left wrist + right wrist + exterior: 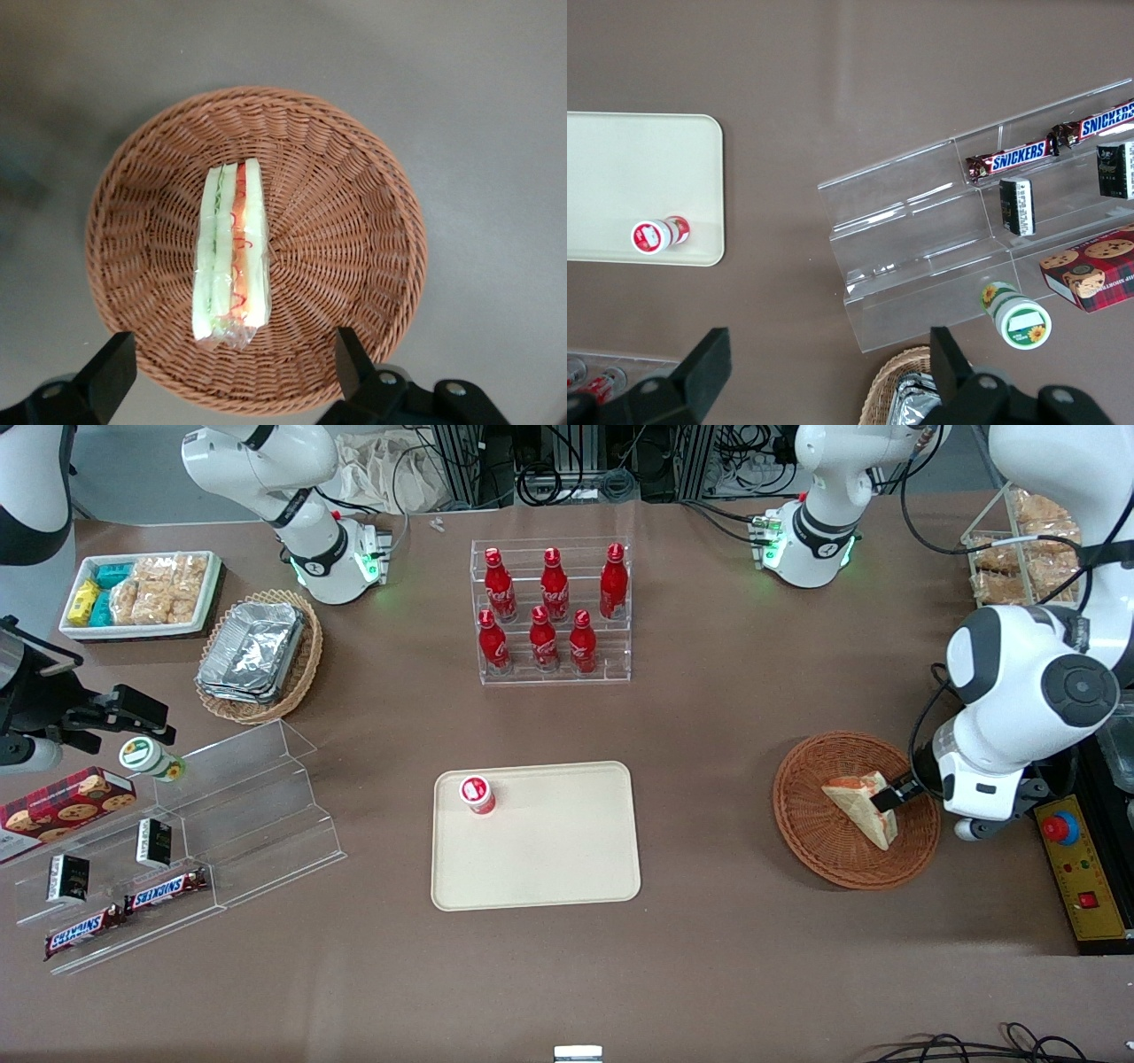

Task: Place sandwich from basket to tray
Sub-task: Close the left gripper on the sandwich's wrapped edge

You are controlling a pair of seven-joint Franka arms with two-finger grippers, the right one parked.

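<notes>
Brown tabletop [709, 717] carries everything. The cream tray [549, 850] sits near the middle, with a small red-and-white cup [477, 794] standing in its corner toward the parked arm's end, on the edge farther from the front camera. The clear rack of red bottles [551, 611] is farther from the front camera than the tray. The reddish-brown basket [811, 824] sits toward my working end of the tabletop, well apart from the tray.

The sandwich [232, 252] lies inside the basket, a wrapped wedge with its red and green filling edge showing to my wrist camera, resting on the weave close to the basket's middle. In the front view the sandwich [864, 804] shows as a pale triangle.

My hand [230, 363] hangs over the basket, spread wide, gripping nothing. Both fingers [111, 367] hang high above the sandwich, not touching it. From the front my hand [890, 797] appears right at the sandwich's edge toward my arm.
</notes>
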